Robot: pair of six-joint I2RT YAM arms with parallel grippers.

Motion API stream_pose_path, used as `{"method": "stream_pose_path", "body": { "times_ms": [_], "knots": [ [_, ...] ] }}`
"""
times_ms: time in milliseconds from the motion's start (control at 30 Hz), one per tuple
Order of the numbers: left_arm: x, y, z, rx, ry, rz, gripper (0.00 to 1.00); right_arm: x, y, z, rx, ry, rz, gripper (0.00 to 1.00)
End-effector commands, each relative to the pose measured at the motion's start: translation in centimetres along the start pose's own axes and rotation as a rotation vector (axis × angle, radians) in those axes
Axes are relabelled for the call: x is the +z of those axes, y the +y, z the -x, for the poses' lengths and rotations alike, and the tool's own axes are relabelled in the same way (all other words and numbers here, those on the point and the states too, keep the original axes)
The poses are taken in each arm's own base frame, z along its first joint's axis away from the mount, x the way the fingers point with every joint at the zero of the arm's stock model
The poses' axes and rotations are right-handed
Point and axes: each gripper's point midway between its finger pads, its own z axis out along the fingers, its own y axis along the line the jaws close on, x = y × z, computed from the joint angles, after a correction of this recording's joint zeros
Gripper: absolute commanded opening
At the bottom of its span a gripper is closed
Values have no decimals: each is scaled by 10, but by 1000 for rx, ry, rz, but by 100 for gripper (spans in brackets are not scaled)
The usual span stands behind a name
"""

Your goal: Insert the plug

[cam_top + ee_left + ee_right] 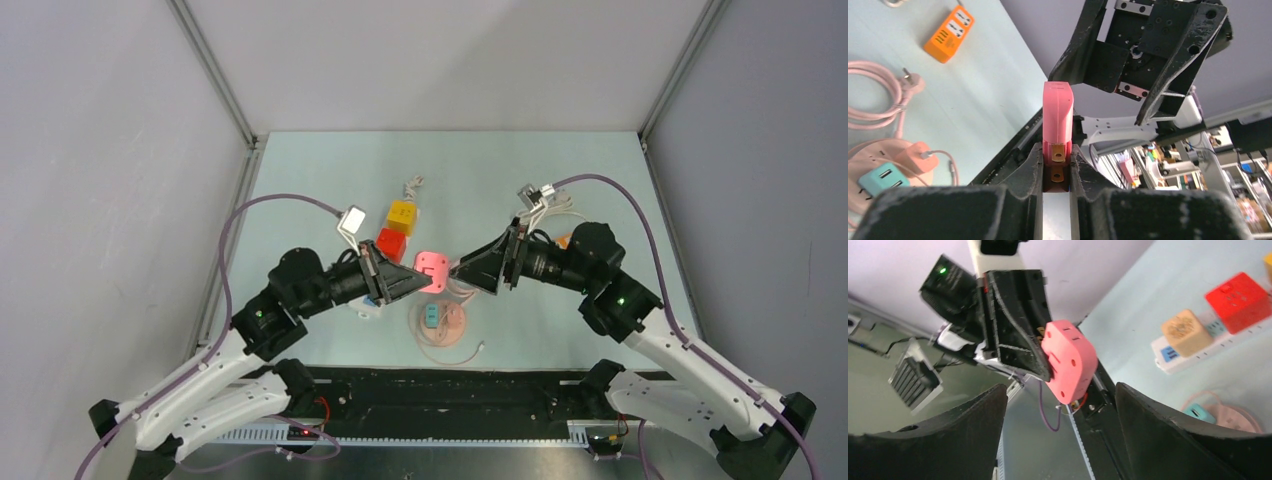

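Left gripper (1055, 156): jaws clamped on the pink plug (1058, 112) at its prong end. Right gripper (1060, 386): jaws apart, facing it. Grip the body squarely before the left lets go.

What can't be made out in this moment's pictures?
Top external: white power strip, mostly hidden under the left gripper.
Right wrist: pink plug, prongs mostly hidden by the left fingers.
Right wrist: round pink socket, largely behind the right fingers.
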Motion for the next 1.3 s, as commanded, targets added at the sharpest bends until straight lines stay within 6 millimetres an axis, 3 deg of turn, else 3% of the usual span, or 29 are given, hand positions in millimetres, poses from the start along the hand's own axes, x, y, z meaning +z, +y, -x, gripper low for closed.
{"method": "stream_pose_path", "body": {
  "times_ms": [0,133,500,800,867,900,1000,1067,1267],
  "knots": [
    [-4,-33,0,42,61,-112,0,-5,45,9,-76,-46,208,80],
    [-3,-44,0,54,83,-158,0,0,47,6,-77,-31,229,70],
    [-10,-75,13,75,26,-274,0,13,63,9,-64,-91,292,61],
    [-16,-91,29,44,-44,-310,0,17,73,20,-2,-165,294,29],
    [-16,-90,31,35,-56,-303,15,16,71,24,15,-189,269,15],
    [-16,-89,32,33,-66,-297,35,16,67,24,25,-188,248,5],
    [-17,-83,34,28,-91,-277,63,11,61,26,52,-198,209,0],
    [-20,-81,37,26,-114,-271,69,9,55,25,72,-178,195,0],
    [-23,-82,42,19,-142,-266,71,4,52,23,119,-116,181,0]
  ]
}}
